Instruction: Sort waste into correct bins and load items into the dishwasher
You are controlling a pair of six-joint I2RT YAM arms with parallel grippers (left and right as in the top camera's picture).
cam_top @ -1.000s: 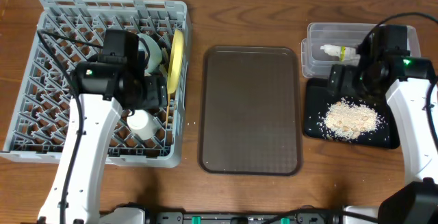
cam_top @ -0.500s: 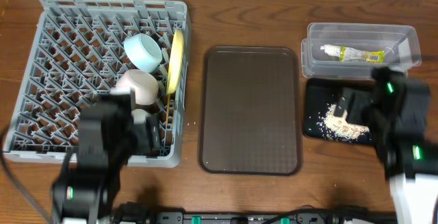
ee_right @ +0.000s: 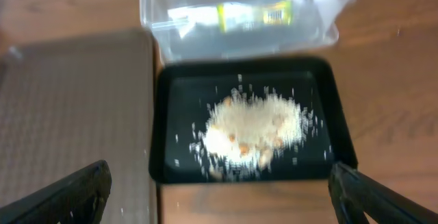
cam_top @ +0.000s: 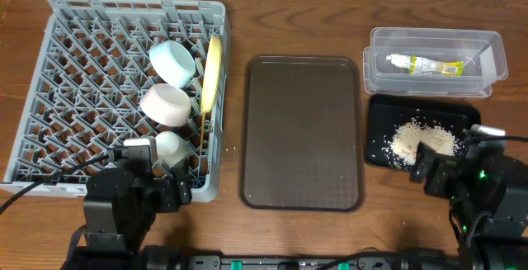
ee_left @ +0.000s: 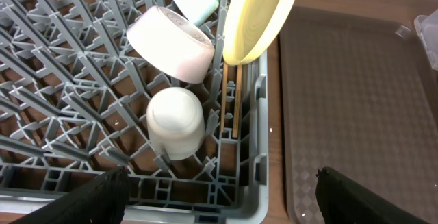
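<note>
The grey dishwasher rack (cam_top: 49, 97) holds a light blue bowl (cam_top: 172, 62), a pinkish white bowl (cam_top: 166, 104), a white cup (cam_top: 170, 146) upside down, and a yellow plate (cam_top: 211, 73) on edge. In the left wrist view the cup (ee_left: 175, 122), the pinkish bowl (ee_left: 171, 44) and the plate (ee_left: 256, 15) show. My left gripper (ee_left: 219, 200) is open and empty above the rack's near right corner. The black bin (cam_top: 462, 158) holds food scraps (cam_top: 412, 140). The clear bin (cam_top: 433, 84) holds a wrapper (cam_top: 426, 64). My right gripper (ee_right: 219, 196) is open and empty, near the black bin (ee_right: 164, 128).
An empty brown tray (cam_top: 303, 132) lies between the rack and the bins; it also shows in the right wrist view (ee_right: 68, 114). Both arms sit low at the table's front edge, the left arm (cam_top: 124, 208) and the right arm (cam_top: 487, 196).
Both arms have pulled back toward the front edge of the table. The left moved back to the rack's near edge, uncovering the bowls and cup. The right left the bins, uncovering the scraps.
</note>
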